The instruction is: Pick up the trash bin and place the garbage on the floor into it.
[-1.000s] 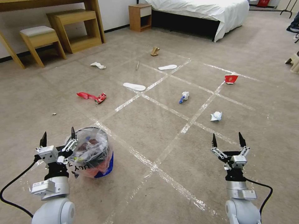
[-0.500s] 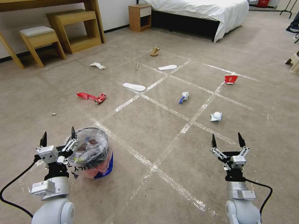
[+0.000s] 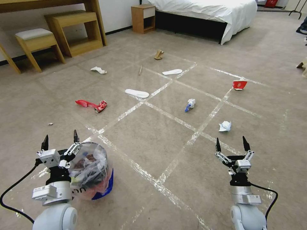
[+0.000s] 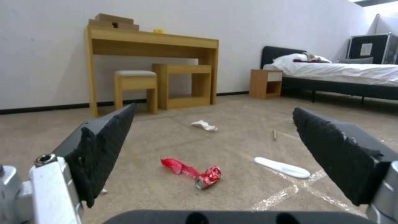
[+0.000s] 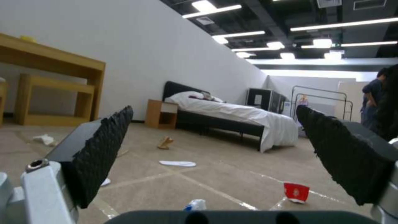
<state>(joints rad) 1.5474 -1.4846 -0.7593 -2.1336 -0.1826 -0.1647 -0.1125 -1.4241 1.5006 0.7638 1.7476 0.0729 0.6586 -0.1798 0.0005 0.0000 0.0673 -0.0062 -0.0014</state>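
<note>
Trash bin (image 3: 91, 174) sits on the carpet (image 3: 153, 134) just beside the left gripper (image 3: 59, 139) — its clear bag is already stuffed with crumpled wrappers and scraps. That claw is spread wide with nothing between its fingers, one finger at the bag's edge. The right gripper (image 3: 231, 144) hovers well apart, also wide open and empty. Litter lies scattered ahead — a crushed red can (image 3: 100, 106), a white slipper (image 3: 137, 93), crumpled paper (image 3: 225, 126), a red carton (image 3: 240, 84).

Taped carpet (image 3: 153, 134) carries trash bin (image 3: 91, 174) (near left), 2 slippers (image 3: 137, 93), scattered litter.
</note>
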